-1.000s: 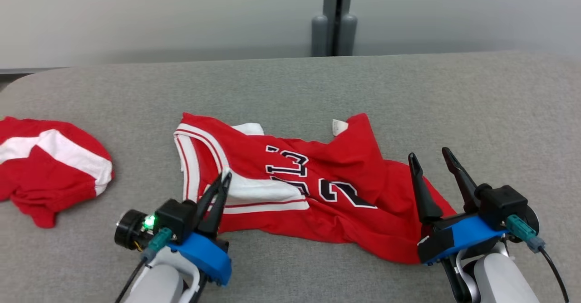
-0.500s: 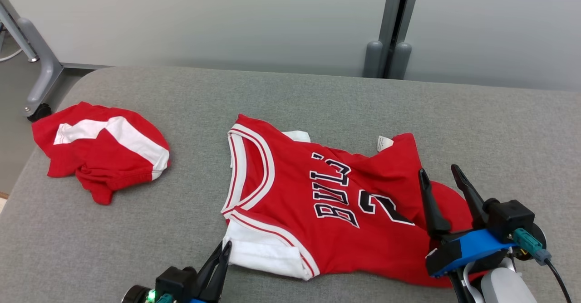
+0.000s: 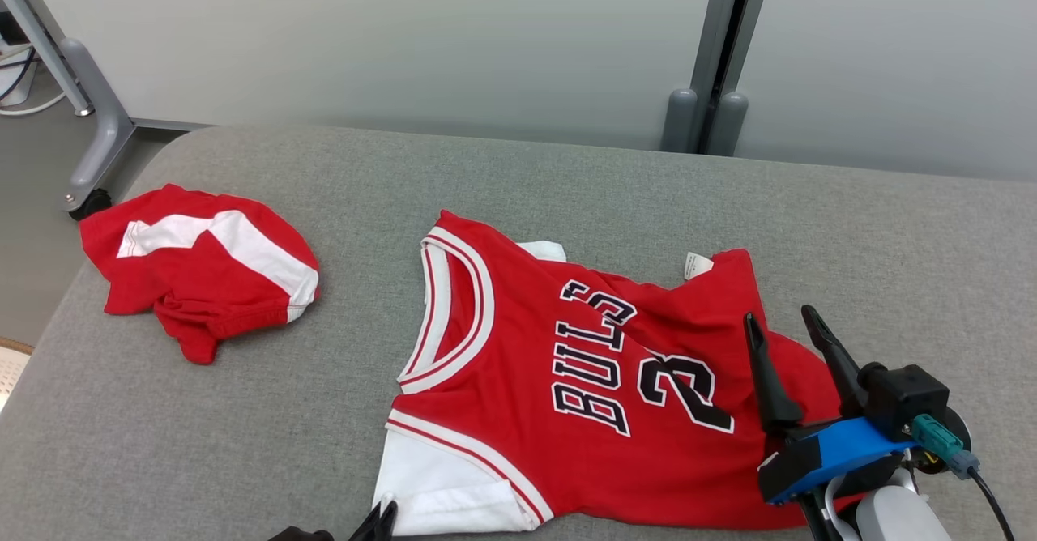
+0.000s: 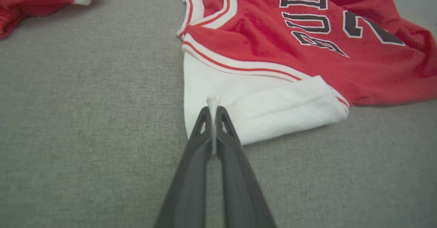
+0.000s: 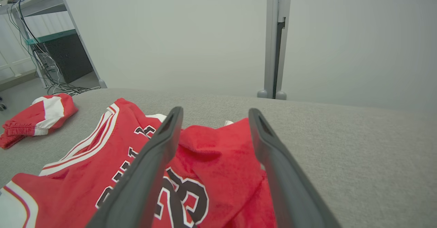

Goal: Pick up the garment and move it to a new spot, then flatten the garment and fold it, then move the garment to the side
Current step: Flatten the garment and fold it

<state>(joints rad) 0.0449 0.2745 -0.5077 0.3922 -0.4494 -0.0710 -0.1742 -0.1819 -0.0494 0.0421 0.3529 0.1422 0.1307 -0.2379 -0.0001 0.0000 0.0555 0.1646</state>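
Note:
The garment is a red jersey with black-and-white lettering and white sleeves, lying mostly spread on the grey table. My left gripper is at the bottom edge of the head view. It is shut on a pinch of the near white sleeve, at the garment's near left corner. My right gripper stands open over the rumpled right end of the garment. Its jaws are wide apart and hold nothing.
A second red-and-white garment lies bunched at the table's far left, near the edge. Behind the table are a grey wall post and a frame leg on a caster. Bare grey surface lies to the right.
The head camera has shifted. My left gripper has drawn the white sleeve toward the near edge, unfolding the jersey so its lettering lies open. The right gripper stayed open over the right end.

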